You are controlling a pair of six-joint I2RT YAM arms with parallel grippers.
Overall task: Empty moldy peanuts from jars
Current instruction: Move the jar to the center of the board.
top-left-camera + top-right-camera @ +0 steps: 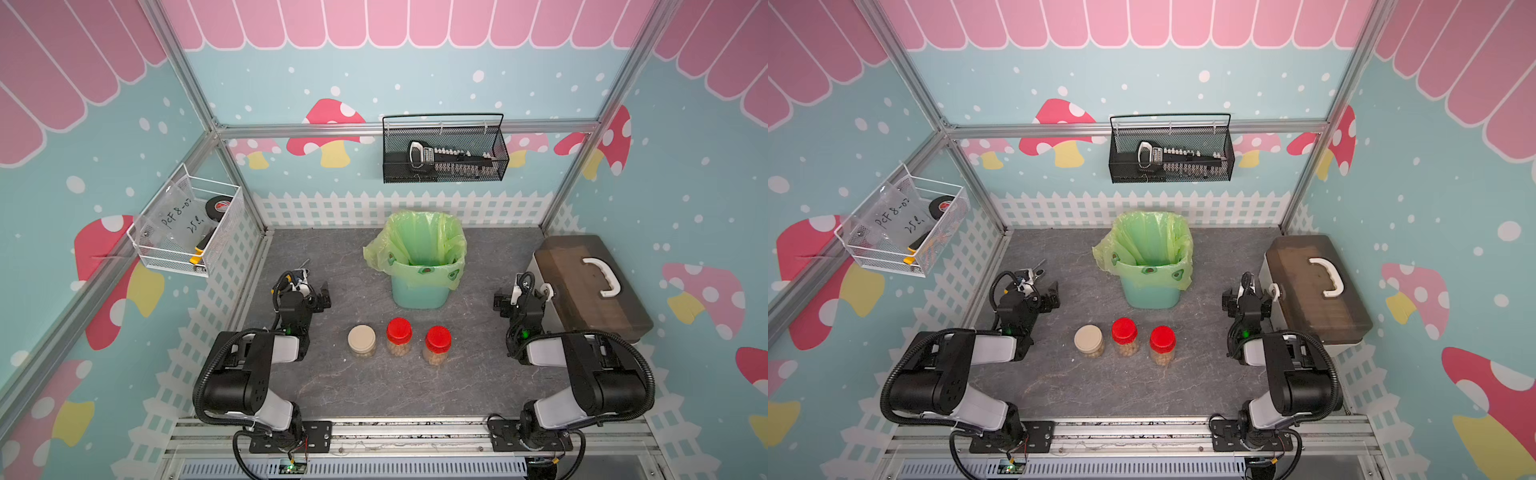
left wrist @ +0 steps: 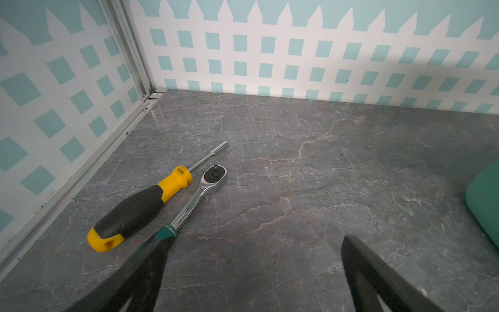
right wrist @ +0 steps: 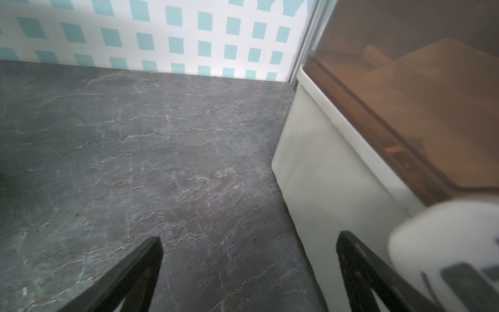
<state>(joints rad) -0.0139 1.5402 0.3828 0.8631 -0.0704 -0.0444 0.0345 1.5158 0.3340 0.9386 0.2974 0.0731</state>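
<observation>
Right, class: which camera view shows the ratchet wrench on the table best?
The left wrist view: the ratchet wrench lies close and sharp beside the yellow screwdriver. Both top views show at most a tiny metal sliver there. The right wrist view misses it.

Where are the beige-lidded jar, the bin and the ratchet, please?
beige-lidded jar (image 1: 361, 337): in a top view, its lid.
bin (image 1: 419, 293): in a top view, its teal wall.
ratchet (image 2: 215, 175): in the left wrist view, its head.
</observation>
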